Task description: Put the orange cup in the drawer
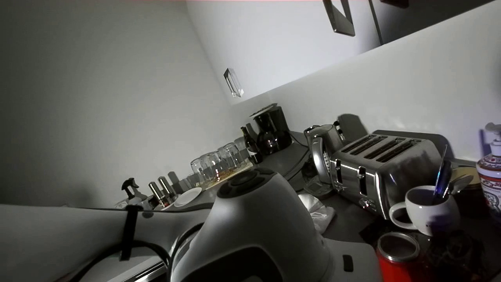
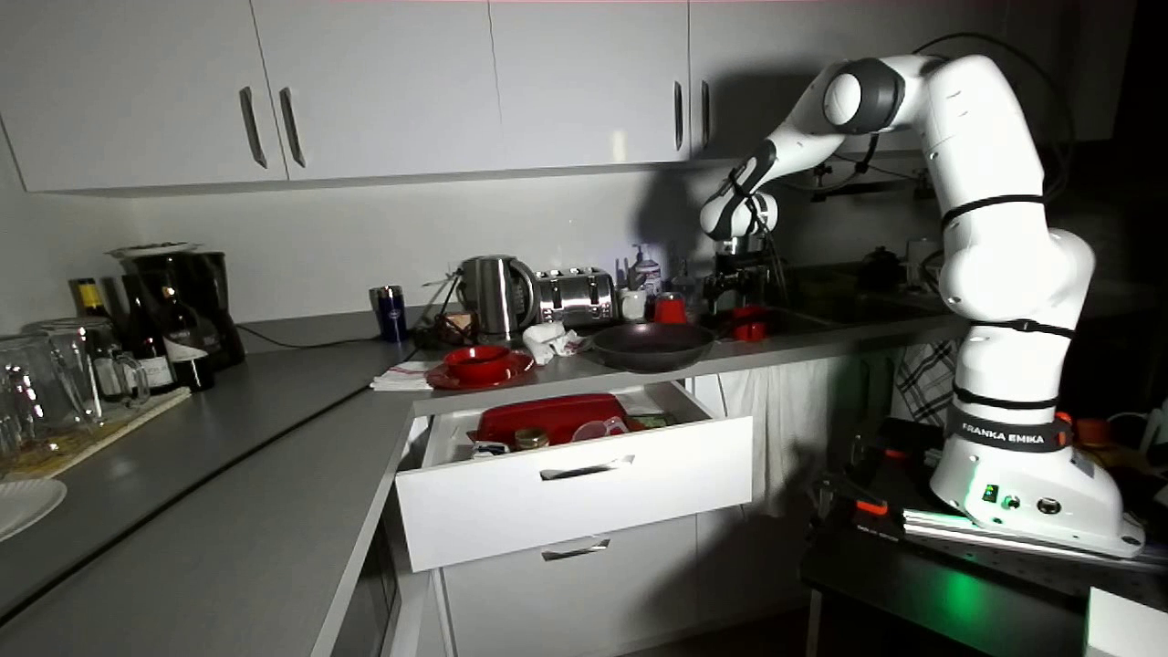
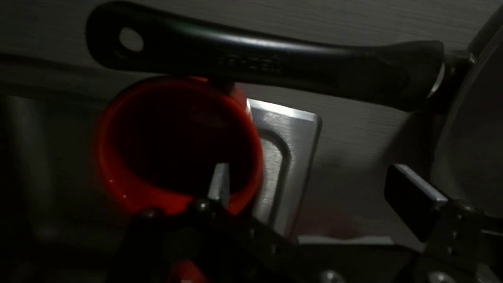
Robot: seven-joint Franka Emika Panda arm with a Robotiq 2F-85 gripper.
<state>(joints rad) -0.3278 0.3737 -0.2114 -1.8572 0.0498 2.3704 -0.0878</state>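
the grey counter (image 2: 228, 511) carries a white plate (image 2: 27, 504) at near left, a coffee maker (image 2: 221, 301) far left, a kettle (image 2: 490, 297) and toaster (image 2: 577, 297) along the far side, a dark pan (image 2: 652, 345) nearer right.

I hold my arm (image 2: 993, 196) arched high and over, my gripper (image 3: 316, 182) pointing downward, its fingers (image 3: 410, 202) spread wide apart.

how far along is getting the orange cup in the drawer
Done: the drawer stands open. In hand: the grasp, it seems; the gripper is open at the orange cup, one finger overlapping its mouth in the wrist view, with no grip visible. Left: closing on the orange cup, probably easing it clear of the pan handle, then setting it in the drawer, as it sits outside.
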